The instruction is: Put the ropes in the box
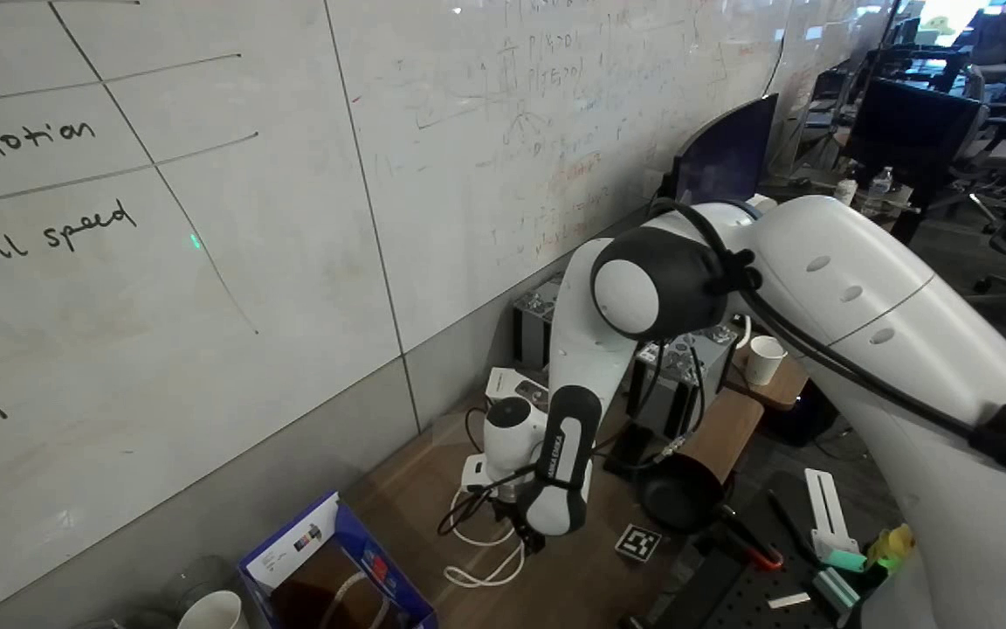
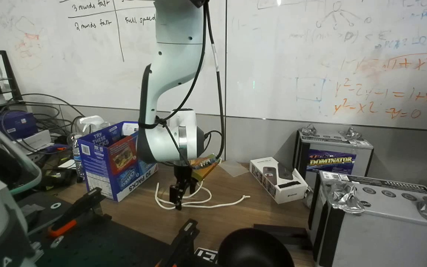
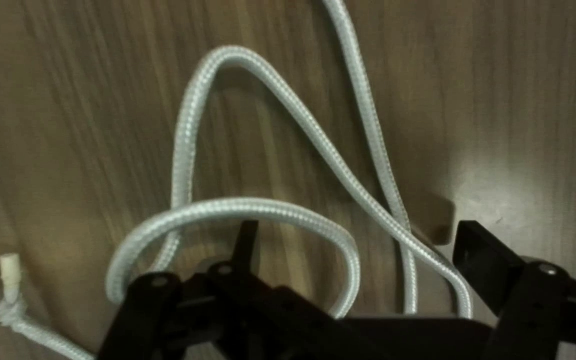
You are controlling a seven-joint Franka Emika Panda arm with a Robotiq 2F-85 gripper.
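A white braided rope lies in loose loops on the wooden table under my gripper. It shows in both exterior views [image 1: 485, 583] [image 2: 221, 205] and in the wrist view [image 3: 318, 132]. My gripper [image 3: 360, 245] points down and is open, its fingers apart with strands of rope between and around them. It is also seen in both exterior views [image 1: 519, 531] [image 2: 184, 194], low over the rope. The blue open-topped cardboard box [image 1: 385, 568] [image 2: 106, 163] stands beside the rope near the wall. A pale rope loop [image 1: 347, 587] shows inside it.
A black pan [image 1: 678, 494] [image 2: 254, 248] sits at the table's edge. A white product box [image 2: 278, 183] and grey metal cases [image 2: 380, 222] stand by the wall. A marker card [image 1: 638, 542] lies near the pan. A white cup [image 1: 213, 611] stands beside the blue box.
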